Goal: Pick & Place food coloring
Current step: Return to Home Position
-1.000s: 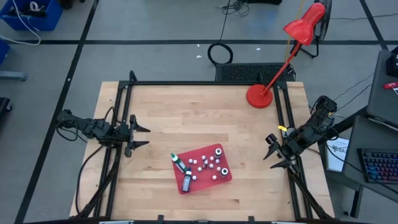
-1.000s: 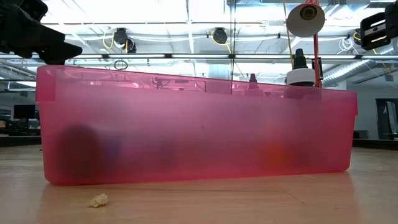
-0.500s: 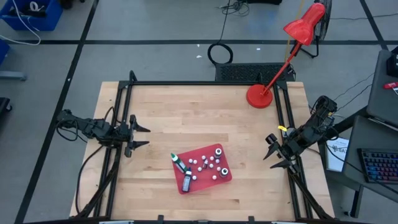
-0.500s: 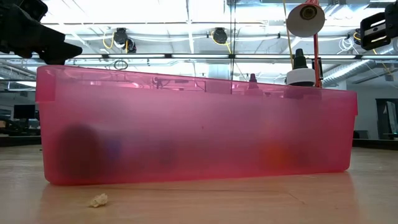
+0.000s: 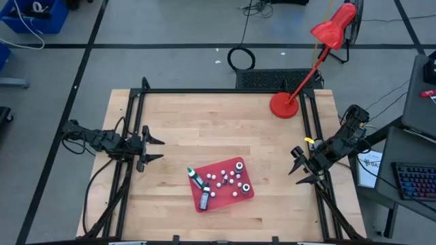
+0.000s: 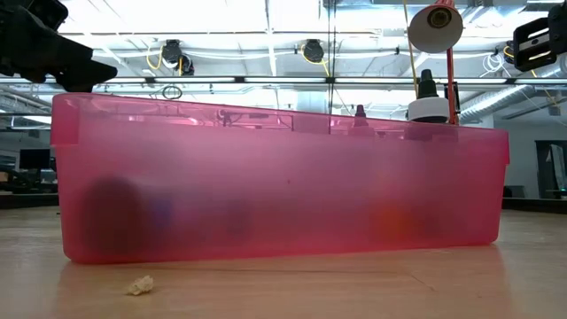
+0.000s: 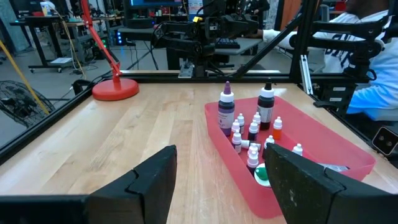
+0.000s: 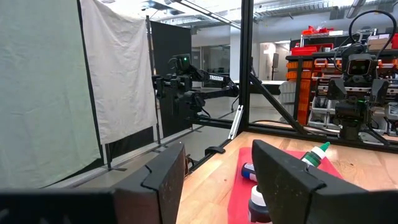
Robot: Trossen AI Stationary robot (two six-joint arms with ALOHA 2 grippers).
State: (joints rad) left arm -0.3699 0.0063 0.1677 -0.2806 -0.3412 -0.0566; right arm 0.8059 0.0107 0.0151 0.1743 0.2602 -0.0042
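Observation:
The food coloring (image 5: 230, 180) is a cluster of tiny dropper bottles with whitish tips, standing in a shallow red tray (image 5: 251, 192) near the table's near edge. In the left wrist view the tiny bottles (image 7: 252, 134) stand among taller purple-topped (image 7: 226, 109) and black-topped (image 7: 266, 106) bottles. A green-topped bottle (image 5: 195, 177) lies at the tray's left end. My left gripper (image 5: 161, 150) hovers open at the table's left side. My right gripper (image 5: 294, 163) hovers open at the right side. Both are well clear of the tray.
A red desk lamp stands with its base (image 5: 285, 105) on the table's far right corner. A black frame rail (image 5: 218, 90) runs around the table. In the low view the tray's pink wall (image 6: 283, 186) fills the picture, with a small crumb (image 6: 139, 285) in front.

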